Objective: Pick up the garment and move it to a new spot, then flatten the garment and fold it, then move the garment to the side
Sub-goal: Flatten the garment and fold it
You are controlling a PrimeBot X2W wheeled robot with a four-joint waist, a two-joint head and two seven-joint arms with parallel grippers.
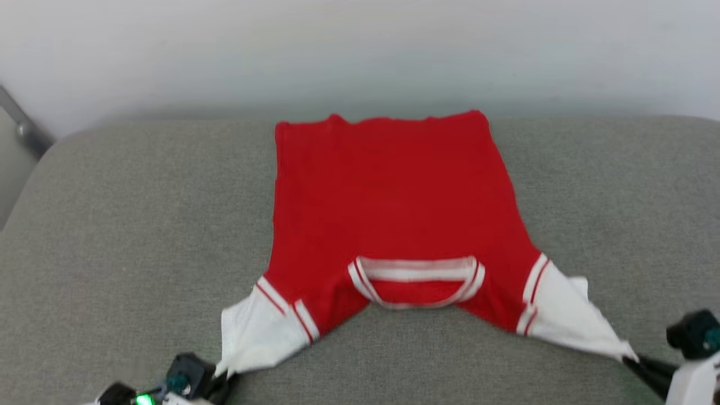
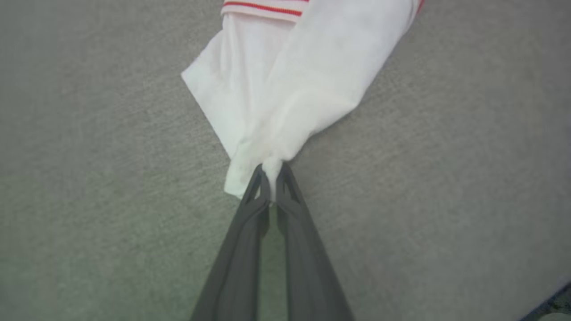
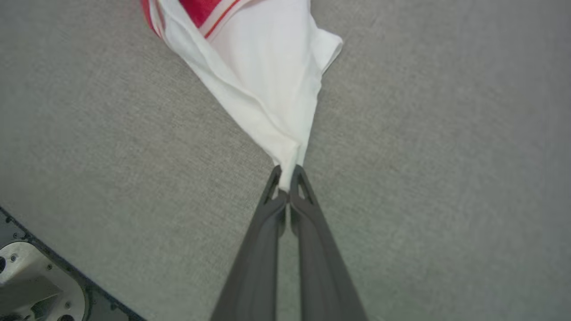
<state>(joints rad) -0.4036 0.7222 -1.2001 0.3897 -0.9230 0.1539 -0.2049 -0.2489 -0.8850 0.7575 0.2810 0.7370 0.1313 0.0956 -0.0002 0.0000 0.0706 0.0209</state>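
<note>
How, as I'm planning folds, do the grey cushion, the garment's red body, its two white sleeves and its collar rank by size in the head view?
1. grey cushion
2. garment's red body
3. left sleeve, right sleeve, collar: too alike to rank

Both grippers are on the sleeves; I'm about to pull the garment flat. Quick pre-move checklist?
1. Grip of the left gripper on the left sleeve: ok, shut on it.
2. Grip of the right gripper on the right sleeve: ok, shut on it.
3. Body of the garment spread on the grey cushion: ok.
4. Sleeves smooth: not ok, both bunched at the pinch.
5. Far hem fully on the cushion: cannot tell.
</note>
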